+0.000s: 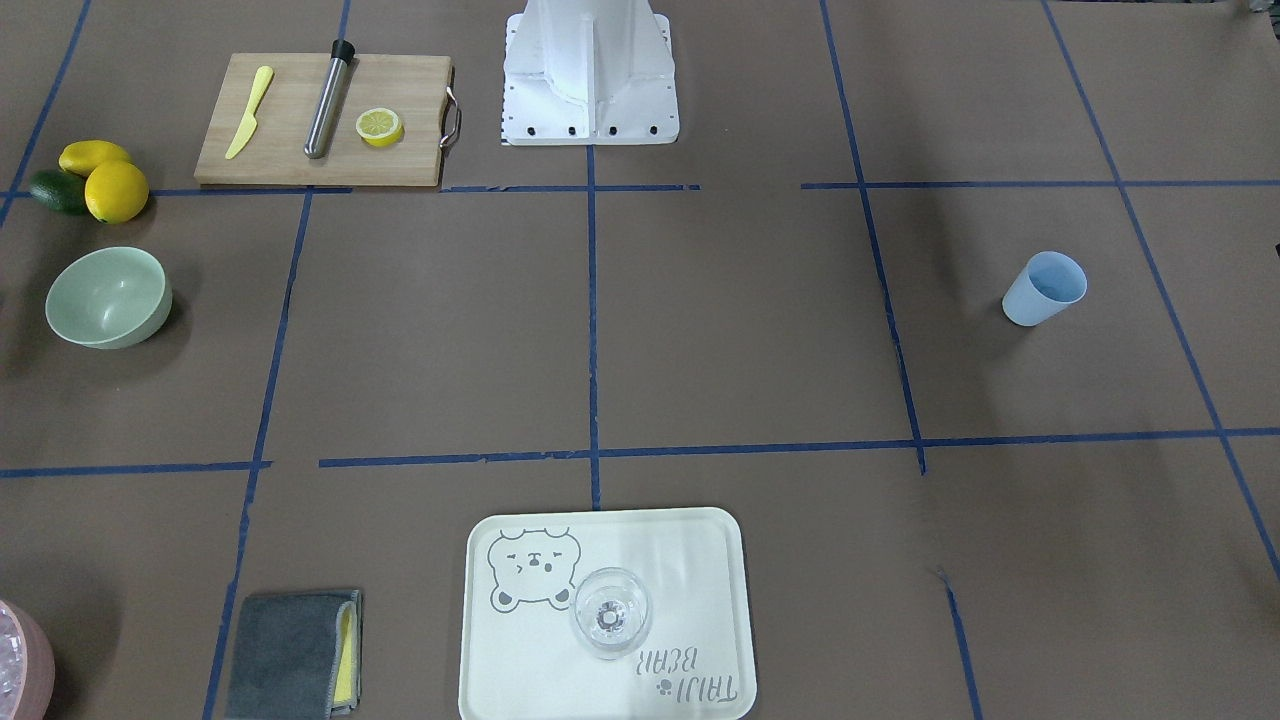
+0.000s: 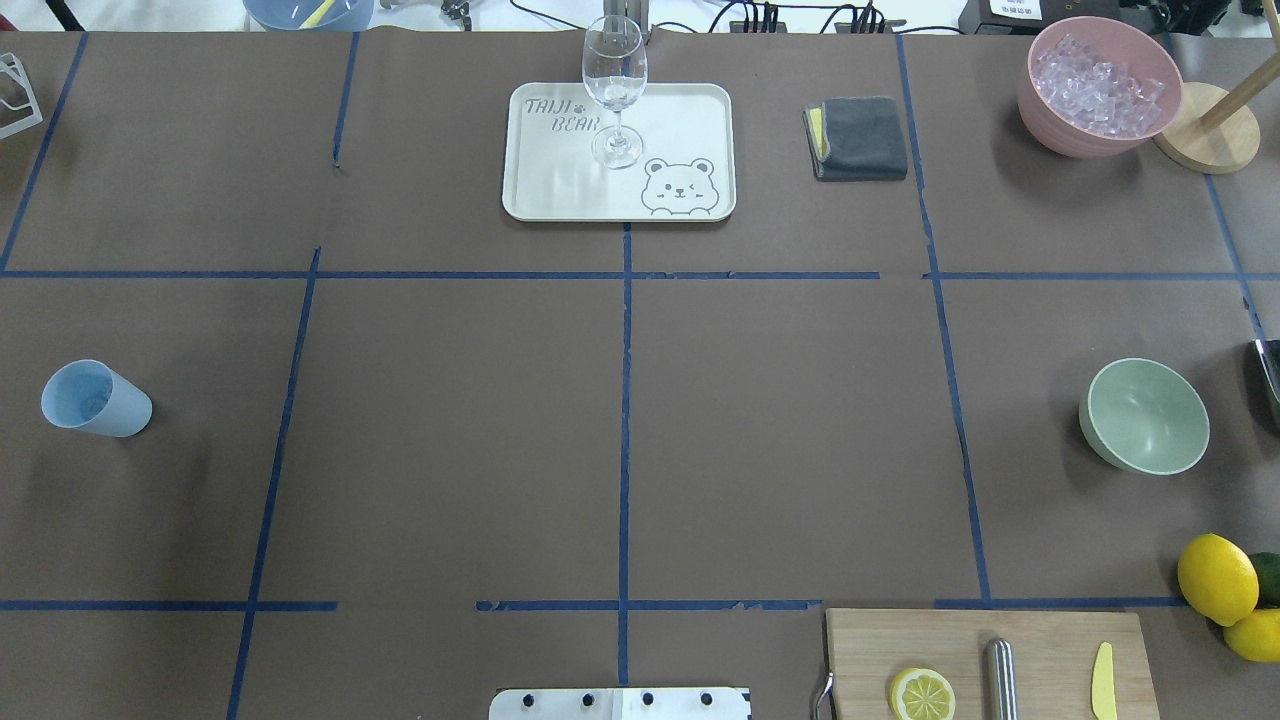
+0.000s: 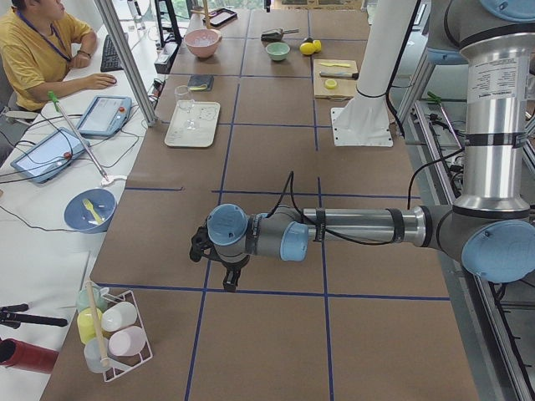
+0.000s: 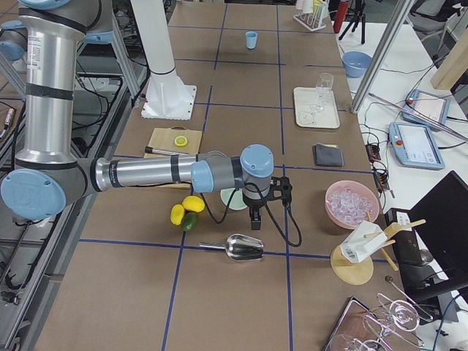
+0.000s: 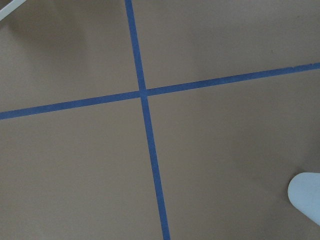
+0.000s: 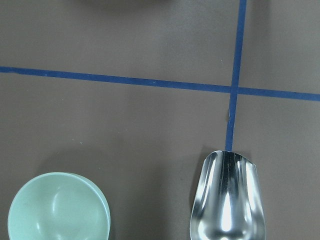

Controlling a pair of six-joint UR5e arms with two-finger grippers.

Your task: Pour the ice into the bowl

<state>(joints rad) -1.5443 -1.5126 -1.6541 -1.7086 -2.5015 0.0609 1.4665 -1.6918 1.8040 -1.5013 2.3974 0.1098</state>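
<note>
The pale sage-green bowl (image 1: 108, 297) stands empty on the table's right side; it also shows in the overhead view (image 2: 1145, 415) and the right wrist view (image 6: 57, 210). The ice (image 2: 1098, 82) lies as clear cubes in a pink container (image 4: 352, 201) at the far right corner. My right gripper (image 4: 256, 219) hangs high over the table between the bowl and the pink container, above a metal scoop (image 6: 227, 200). My left gripper (image 3: 219, 266) hangs near the blue cup (image 2: 95, 398). Both show only in side views, so I cannot tell whether they are open or shut.
A cutting board (image 2: 1040, 650) holds a lemon half (image 2: 921, 693), a steel muddler and a yellow knife. Lemons (image 2: 1217, 578) lie beside it. A tray (image 2: 560, 190) carries a wine glass (image 2: 614, 85). A grey cloth (image 2: 860, 137) lies next to the tray.
</note>
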